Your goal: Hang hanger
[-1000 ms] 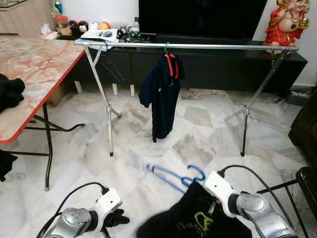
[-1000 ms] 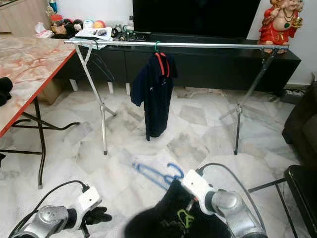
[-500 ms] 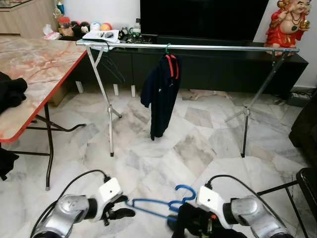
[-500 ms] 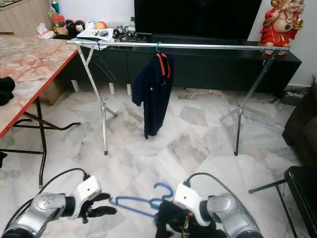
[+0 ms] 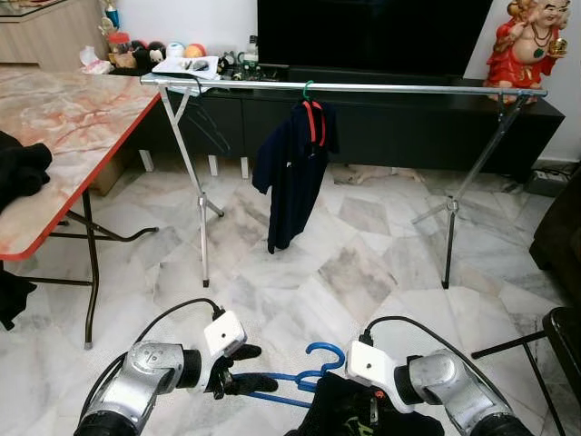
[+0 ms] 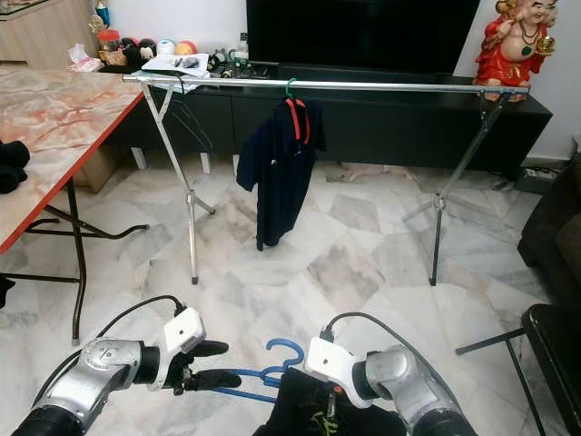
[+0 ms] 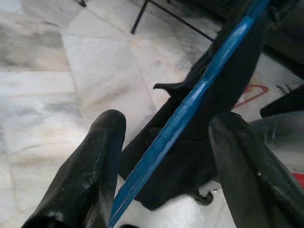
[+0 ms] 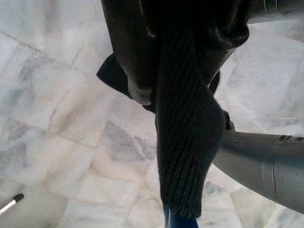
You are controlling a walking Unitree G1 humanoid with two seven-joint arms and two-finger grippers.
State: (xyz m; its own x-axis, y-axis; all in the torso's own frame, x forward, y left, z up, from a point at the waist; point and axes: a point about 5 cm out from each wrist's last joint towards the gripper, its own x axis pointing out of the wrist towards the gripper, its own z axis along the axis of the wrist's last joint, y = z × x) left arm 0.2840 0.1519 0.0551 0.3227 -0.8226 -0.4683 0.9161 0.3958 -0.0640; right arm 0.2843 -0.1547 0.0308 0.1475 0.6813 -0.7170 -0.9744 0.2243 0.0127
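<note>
Blue hanger held low above the marble floor.
Left tool spread around its bar; right tool grasps the black garment; rail well ahead.

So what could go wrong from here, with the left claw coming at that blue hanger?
The left claw is open with the blue hanger bar between its fingers, not yet gripped; shutting off-centre may let the thin bar slip. The black garment held by the right claw drapes over the hanger and could slide off. The rail stands well ahead, a far carry.
</note>
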